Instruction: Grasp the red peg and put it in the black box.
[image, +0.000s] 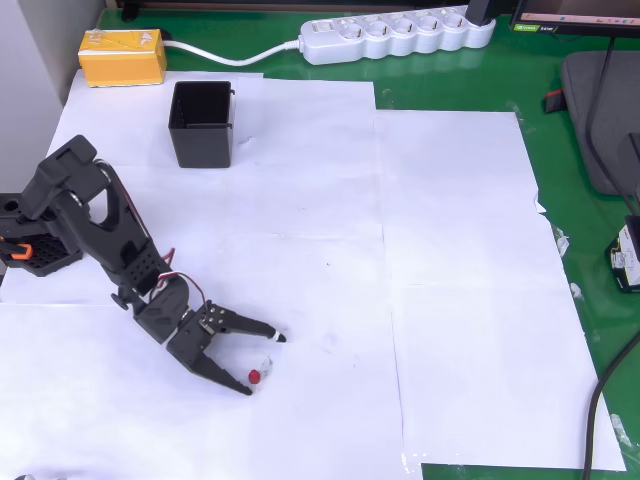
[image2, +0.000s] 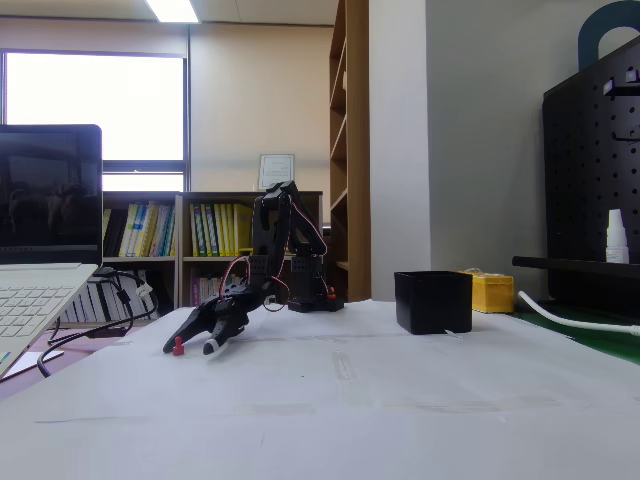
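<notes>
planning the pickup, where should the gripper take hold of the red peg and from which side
Probably across its rounded body, from above. The red peg is tiny and sits on the paper by one fingertip of the open gripper, so the fingers should straddle it before closing.

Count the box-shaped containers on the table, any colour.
2. The black box stands open-topped on the white paper in the overhead view. The yellow box lies just beyond it, near the table's corner by the power strip. Nothing suggests another is hidden.
</notes>
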